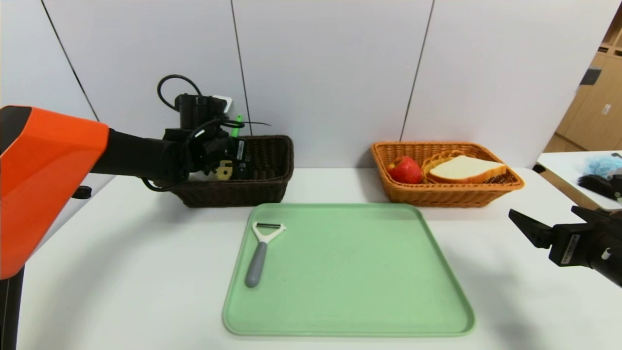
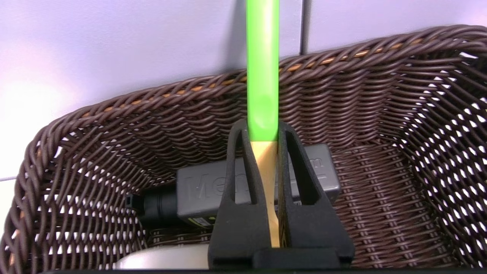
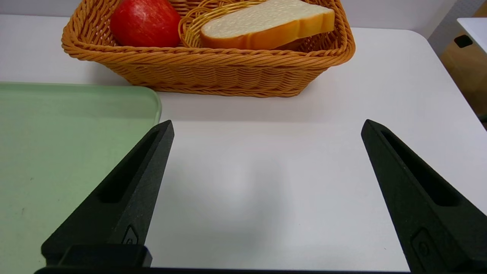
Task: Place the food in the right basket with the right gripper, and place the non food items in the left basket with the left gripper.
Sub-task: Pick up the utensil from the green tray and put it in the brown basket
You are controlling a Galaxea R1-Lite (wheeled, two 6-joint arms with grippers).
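Left gripper (image 2: 266,152) clenched on green-handled tool (image 2: 262,76) over brown basket (image 1: 272,184), which holds a grey bottle (image 2: 198,190). Orange basket (image 3: 213,72): 1 apple (image 3: 144,23), 1 bread slice (image 3: 266,21). Tray (image 1: 350,272): 1 peeler (image 1: 260,255). Right gripper (image 3: 266,129) spread wide, nothing held.

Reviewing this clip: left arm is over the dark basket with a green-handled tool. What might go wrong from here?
1. The left gripper pinches the green-handled tool upright, its handle poking above the dark basket; released so, it may tip over the rim.
2. It could land on the grey bottle and rest unevenly.
3. The peeler remains on the tray.
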